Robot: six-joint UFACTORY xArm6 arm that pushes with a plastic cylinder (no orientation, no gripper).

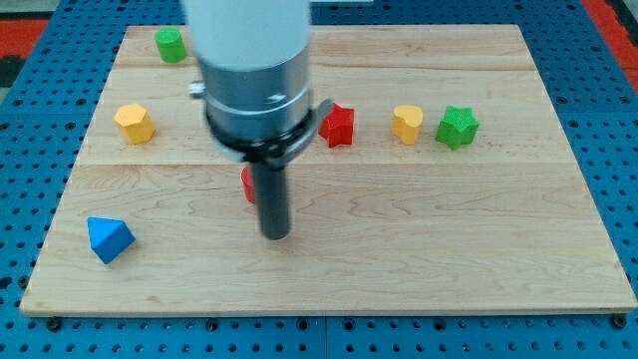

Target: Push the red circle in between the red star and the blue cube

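Note:
The red circle [246, 184] lies near the board's middle, mostly hidden behind my rod; only its left edge shows. My tip [275, 235] rests on the board just right of and below it. The red star [338, 126] sits up and to the right of the rod. The blue cube [109, 239] lies near the board's lower left corner. The red circle is roughly between the star and the cube, closer to the star.
A green block [170, 44] sits at the top left. A yellow block [134, 123] lies at the left. A yellow block [407, 124] and a green star [457, 128] lie right of the red star. The wooden board [419, 259] rests on a blue pegboard.

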